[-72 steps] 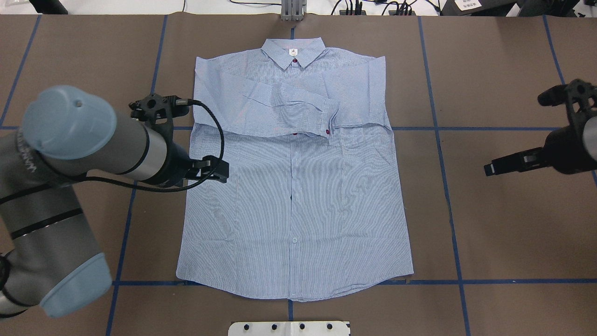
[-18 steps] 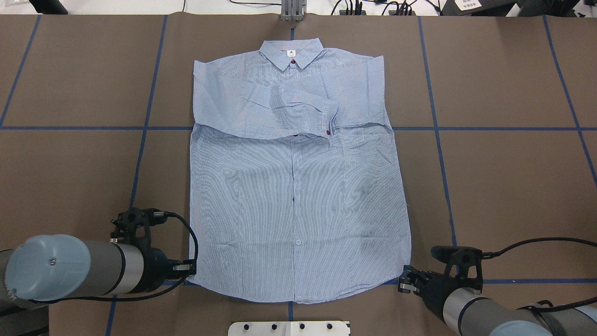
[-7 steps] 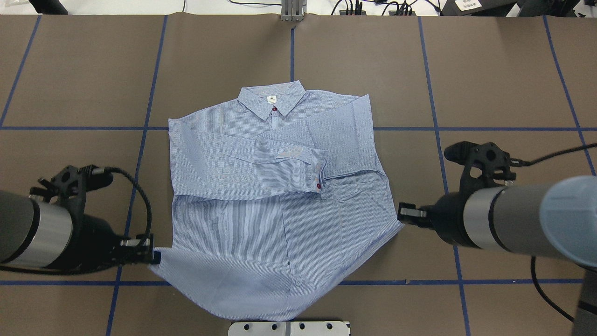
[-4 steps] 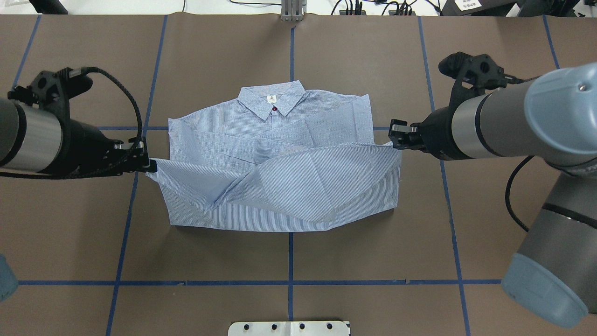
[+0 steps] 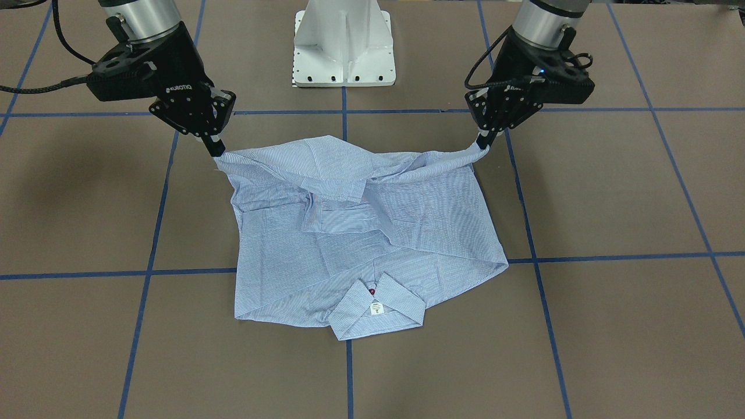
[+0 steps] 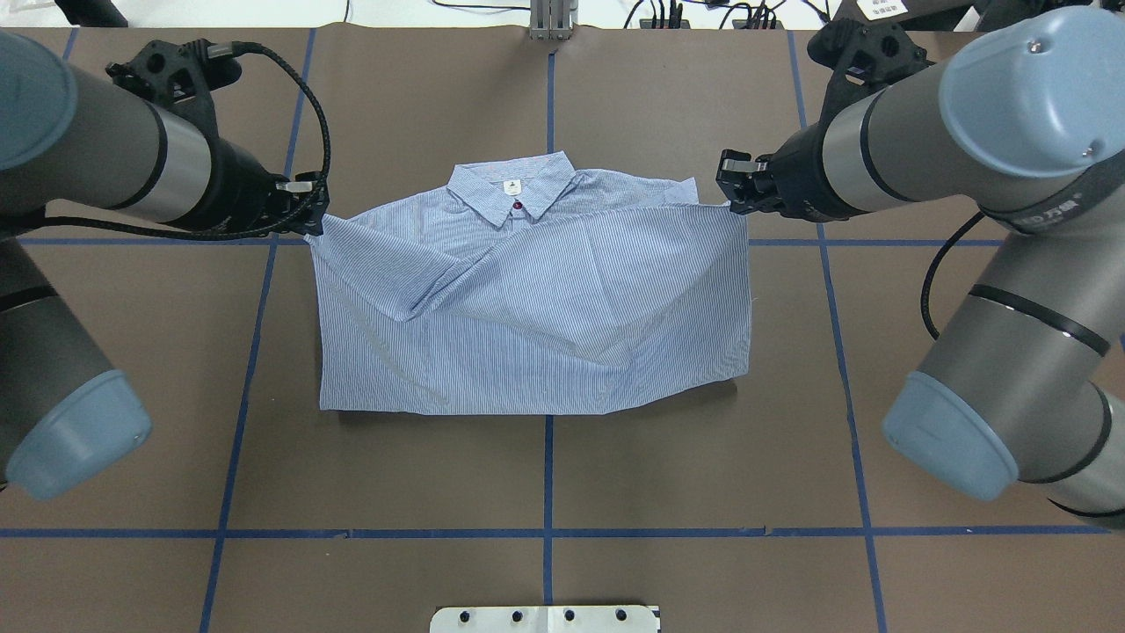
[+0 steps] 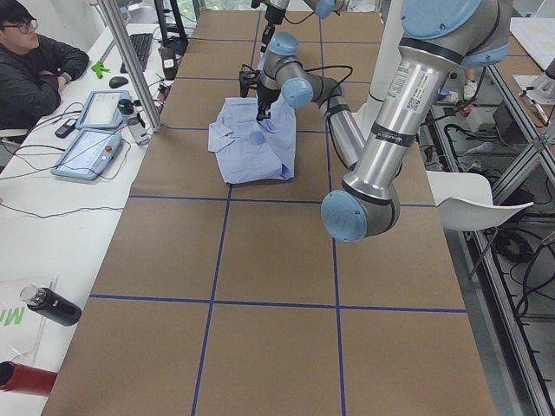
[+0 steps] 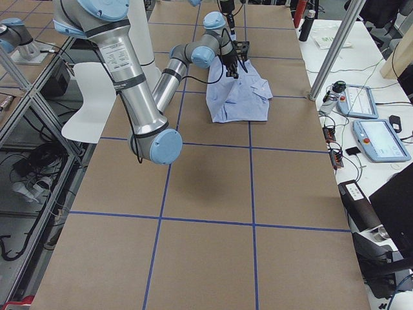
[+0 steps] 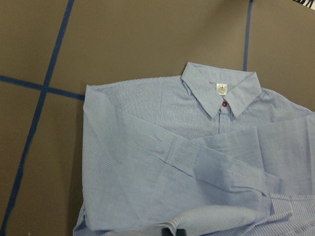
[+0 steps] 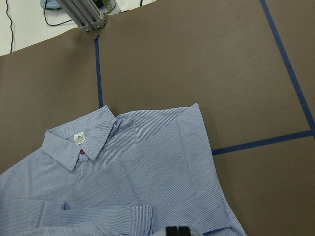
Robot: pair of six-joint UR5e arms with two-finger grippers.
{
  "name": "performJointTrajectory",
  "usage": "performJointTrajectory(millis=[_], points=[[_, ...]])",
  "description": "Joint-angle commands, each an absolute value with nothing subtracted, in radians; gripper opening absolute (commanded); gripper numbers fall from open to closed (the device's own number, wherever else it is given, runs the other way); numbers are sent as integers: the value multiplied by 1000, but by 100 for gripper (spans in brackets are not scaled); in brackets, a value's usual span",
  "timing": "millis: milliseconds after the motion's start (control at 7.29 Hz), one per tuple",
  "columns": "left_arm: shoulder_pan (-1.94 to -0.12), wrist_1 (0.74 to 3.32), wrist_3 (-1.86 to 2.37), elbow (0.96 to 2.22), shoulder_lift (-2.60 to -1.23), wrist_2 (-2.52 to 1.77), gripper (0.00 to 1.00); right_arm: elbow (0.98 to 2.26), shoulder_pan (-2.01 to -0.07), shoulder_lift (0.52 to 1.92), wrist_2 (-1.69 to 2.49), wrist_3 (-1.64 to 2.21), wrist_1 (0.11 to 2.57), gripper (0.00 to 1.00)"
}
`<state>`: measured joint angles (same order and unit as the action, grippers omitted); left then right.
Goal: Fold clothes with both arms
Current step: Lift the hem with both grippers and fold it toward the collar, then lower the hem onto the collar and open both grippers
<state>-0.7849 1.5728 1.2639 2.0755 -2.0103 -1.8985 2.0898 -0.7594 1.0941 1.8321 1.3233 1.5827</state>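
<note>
Overhead exterior: shirt [image 6: 527, 325] is being held in the middle of the counter [image 6: 703, 457], hem [image 5: 430, 158] doubled over toward collar [image 6: 514, 185]. Hem corners are being pinched by left claw [image 6: 309, 224] and right claw [image 6: 726, 195], both clamped on fabric. Hem middle is sagging; uneven release would likely leave it bunched, crooked.

Brown paper-covered table [image 6: 562, 492] was marked into squares by blue tape lines [image 6: 703, 532]. White pedestal base [image 5: 343, 41] stood at one long edge, a metal post [image 6: 551, 19] at the opposite edge. White side desk [image 7: 35, 251] held a control pad [image 7: 87, 152], a second pad [image 7: 104, 108] just beyond it, a keyboard [image 7: 141, 48] and a black bottle [image 7: 52, 305]. Person in dark jacket [image 7: 35, 69] sat at that desk.
</note>
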Motion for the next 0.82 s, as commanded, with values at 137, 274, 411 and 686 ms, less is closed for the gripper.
performJointTrajectory(millis=[137,274,411,686], points=[[-798,1697,1148,1788,-2106,-1842,0,1868,-791,1011,1825,1224,1533,0],[-801,1810,1071,1652,-2133,-1818,0,1764,-792,999,1824,1221,1438,0],[-804,1898,1008,1515,-2161,-1815,0,1637,-793,979,1822,1221,1320,0],[-849,1956,889,1450,-2161,-1819,0,1510,-819,954,1795,1198,1191,0]])
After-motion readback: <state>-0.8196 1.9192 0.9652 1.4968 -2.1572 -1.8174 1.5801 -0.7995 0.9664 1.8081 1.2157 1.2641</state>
